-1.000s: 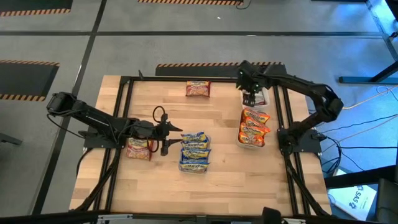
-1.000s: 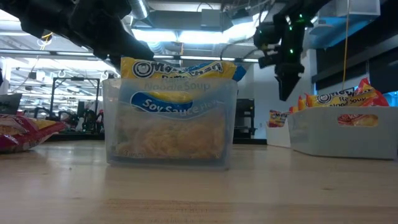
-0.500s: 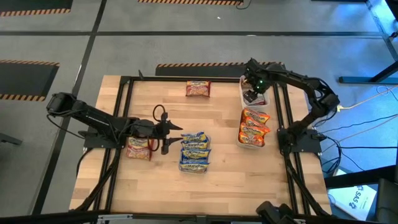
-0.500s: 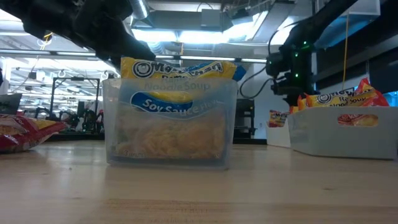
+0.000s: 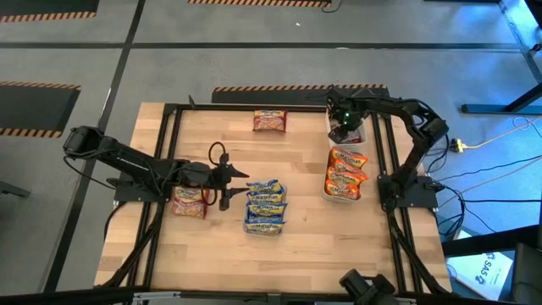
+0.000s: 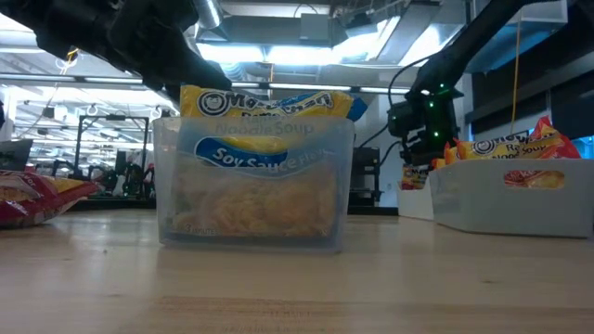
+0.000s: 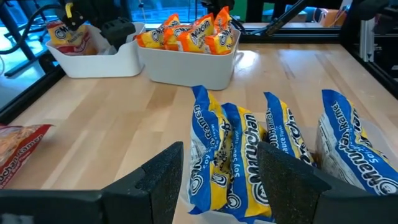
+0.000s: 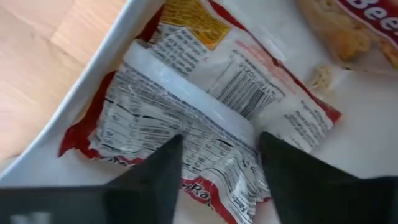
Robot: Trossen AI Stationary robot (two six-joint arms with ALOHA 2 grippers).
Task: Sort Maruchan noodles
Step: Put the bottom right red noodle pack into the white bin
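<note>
Blue-and-yellow Maruchan noodles [image 5: 264,206] stand on edge in a clear container [image 6: 255,186] at the table's middle. Orange packets [image 5: 344,172] fill a white bin [image 7: 186,65] at the right. Farther back, a second white bin [image 5: 360,135] holds a dark red packet [image 8: 205,118] lying back side up. My right gripper [image 8: 217,180] points down into that bin, open, one finger on each side of the packet's middle. My left gripper [image 7: 217,186] hovers open, level, just left of the blue packets. Two more red packets lie flat on the table, one below my left arm [image 5: 188,203] and one at the far edge [image 5: 269,121]. My right gripper comes from above at the dark red packet's back side [image 8: 214,146]. Its fingers stand across the centre seam. Whether the fingertips touch the wrapper I cannot tell. The packet lies flat on the bin's floor.
A black frame [image 5: 169,119] runs round the wooden table top. Bare wood lies between the clear container and the white bins. The bin wall [image 8: 93,106] stands close beside my right gripper.
My right gripper has come down into the far white bin, rolling about its own axis as it sank, and now hangs low over the dark red packet.
</note>
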